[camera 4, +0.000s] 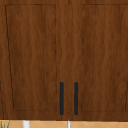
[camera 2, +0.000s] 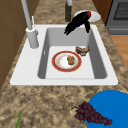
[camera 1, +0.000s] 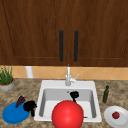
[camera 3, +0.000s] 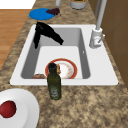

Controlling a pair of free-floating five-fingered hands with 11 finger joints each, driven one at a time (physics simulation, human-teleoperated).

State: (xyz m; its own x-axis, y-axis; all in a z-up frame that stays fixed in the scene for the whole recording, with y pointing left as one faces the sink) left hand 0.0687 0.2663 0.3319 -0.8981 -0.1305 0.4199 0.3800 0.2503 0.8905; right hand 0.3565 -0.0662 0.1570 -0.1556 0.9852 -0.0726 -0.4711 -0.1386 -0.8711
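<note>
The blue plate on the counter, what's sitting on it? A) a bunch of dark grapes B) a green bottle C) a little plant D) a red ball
A: a bunch of dark purple grapes lies at the edge of the blue plate on the counter beside the sink, partly on it, as the left side view shows.

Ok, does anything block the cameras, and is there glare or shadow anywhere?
Front view: a big red round shape hides the front half of the sink. Right side view: the dark bottle overlaps the red-rimmed plate. Left side view: flat, even light, no glare.
</note>
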